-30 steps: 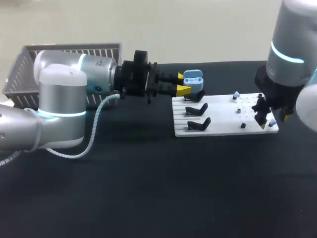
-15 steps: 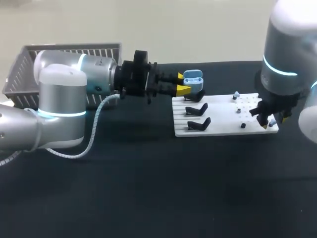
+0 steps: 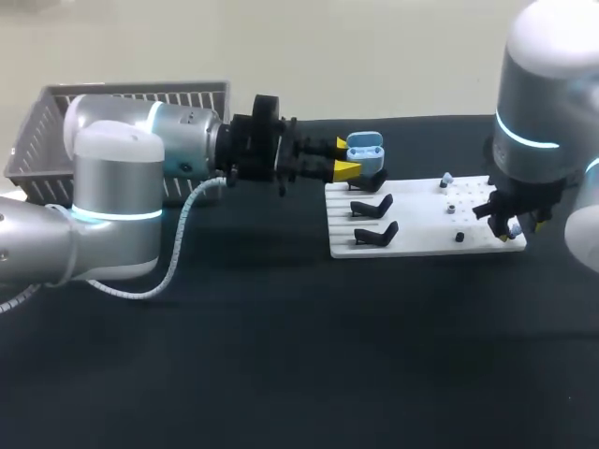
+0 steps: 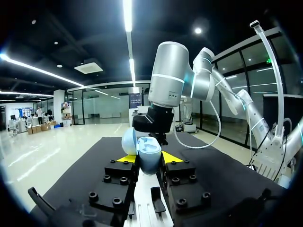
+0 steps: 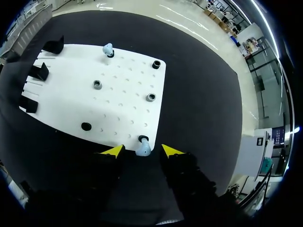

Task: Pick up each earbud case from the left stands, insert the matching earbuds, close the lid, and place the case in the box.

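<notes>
Blue case [image 3: 364, 148], left claw [image 4: 147, 157] clamped (lid open)

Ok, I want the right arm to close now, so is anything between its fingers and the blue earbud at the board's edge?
Nothing visible does. The earbud stands at the white board's edge, inside the gap of the open right gripper, with only free space between it and either finger.
</notes>
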`<state>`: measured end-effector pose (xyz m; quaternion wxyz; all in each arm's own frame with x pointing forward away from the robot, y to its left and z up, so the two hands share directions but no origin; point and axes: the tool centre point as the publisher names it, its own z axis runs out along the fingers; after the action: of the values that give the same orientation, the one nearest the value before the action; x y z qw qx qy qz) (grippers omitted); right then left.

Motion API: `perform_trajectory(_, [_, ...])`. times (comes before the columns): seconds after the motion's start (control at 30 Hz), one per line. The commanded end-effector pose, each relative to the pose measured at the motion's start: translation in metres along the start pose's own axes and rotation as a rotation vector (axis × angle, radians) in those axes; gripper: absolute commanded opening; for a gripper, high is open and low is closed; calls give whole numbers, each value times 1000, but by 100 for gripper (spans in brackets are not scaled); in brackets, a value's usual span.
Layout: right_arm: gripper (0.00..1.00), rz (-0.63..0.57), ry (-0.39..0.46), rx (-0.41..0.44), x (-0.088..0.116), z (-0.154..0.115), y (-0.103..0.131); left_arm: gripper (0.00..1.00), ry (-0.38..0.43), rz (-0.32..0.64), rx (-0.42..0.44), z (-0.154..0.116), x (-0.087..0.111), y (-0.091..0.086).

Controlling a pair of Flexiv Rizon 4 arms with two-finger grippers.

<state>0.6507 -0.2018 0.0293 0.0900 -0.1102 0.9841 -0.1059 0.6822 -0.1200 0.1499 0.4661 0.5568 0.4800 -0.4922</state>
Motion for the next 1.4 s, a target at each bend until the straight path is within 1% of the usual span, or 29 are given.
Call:
perform_trajectory(0.03, [45,2,-2,-1,-1,5,1,0,-3,4,-7,0,1,-2])
perform_trajectory(0.33, [42,13,-3,-4,1,9,1,0,-3,4,-7,0,1,-2])
perform_trajectory(0.6, [36,13,-10,-7,2,9,0,0,-3,4,-7,0,1,-2])
perform_trajectory(0.73, [20,9,-10,-2,2,8,2,0,-3,4,-7,0,1,-2])
perform_trajectory(0.77, [2,7,-11,2,2,7,2,0,-3,4,-7,0,1,-2])
perform_trajectory(0.8, [0,5,-12,7,3,6,2,0,-3,4,-7,0,1,-2])
perform_trajectory(0.87, [0,4,-14,10,4,2,3,0,-3,4,-7,0,1,-2])
perform_trajectory(1.07, [0,11,-34,29,7,-29,8,0,-3,4,-7,0,1,-2])
perform_trajectory(1.17, [0,30,-27,26,9,-52,15,0,-3,4,-7,0,1,-2])
perform_trajectory(1.2, [0,36,-16,17,10,-60,17,0,-3,4,-7,0,1,-2])
perform_trajectory(1.27, [0,62,-27,1,10,-77,20,0,-3,4,-7,0,1,-2])
perform_trajectory(1.33, [0,91,-17,-24,9,-93,24,0,-3,4,-7,0,1,-2])
perform_trajectory(1.4, [0,115,-8,-59,7,-108,29,0,-3,4,-7,0,1,-2])
